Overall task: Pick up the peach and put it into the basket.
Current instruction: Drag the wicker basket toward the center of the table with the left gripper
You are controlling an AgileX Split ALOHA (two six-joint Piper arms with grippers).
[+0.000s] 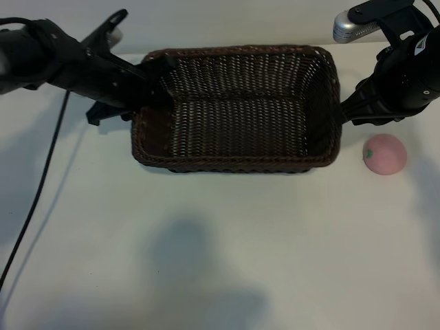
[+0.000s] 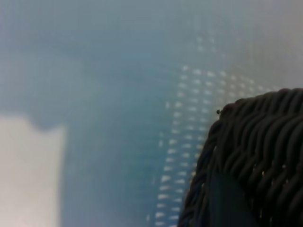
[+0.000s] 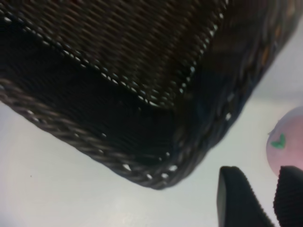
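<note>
peach (image 3: 289, 144) cut off, left gripper (image 1: 148, 86) hidden

A plain white surface (image 1: 206, 275) fills nearly the whole exterior view, matte and unmarked. Along its far edge runs a pale, bare wall (image 1: 227, 24), slightly cooler in tone than the top itself. Soft grey shadows (image 1: 185, 254) lie on the near part of the surface, a rounded one near the middle and fainter ones toward the left and right edges. The light is even and diffuse.
</note>
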